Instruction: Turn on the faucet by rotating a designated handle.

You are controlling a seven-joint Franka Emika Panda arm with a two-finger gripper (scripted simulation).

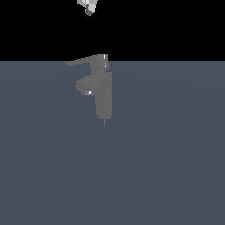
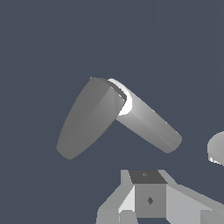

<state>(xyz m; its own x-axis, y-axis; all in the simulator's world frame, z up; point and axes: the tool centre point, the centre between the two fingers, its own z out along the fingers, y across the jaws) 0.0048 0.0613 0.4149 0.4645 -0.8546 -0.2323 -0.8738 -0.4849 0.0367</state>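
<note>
1. We see the faucet (image 1: pixel 103 94) standing upright on the flat gray-blue floor (image 1: pixel 167 167), a little above the middle of the exterior view.
2. Its handle (image 1: pixel 83 61) tops the column and reaches toward nine o'clock in that view; the short spout (image 1: pixel 85 85) juts out the same way lower down.
3. The gripper (image 1: pixel 89 8) sits at twelve o'clock, high above the handle and well apart from it, cut off by the frame edge.
4. In the wrist view we look down on the handle (image 2: pixel 87 120) and the spout.
5. Only one finger (image 2: pixel 148 197) shows clearly; whether the jaws are spread or pressed together, we cannot tell.
</note>
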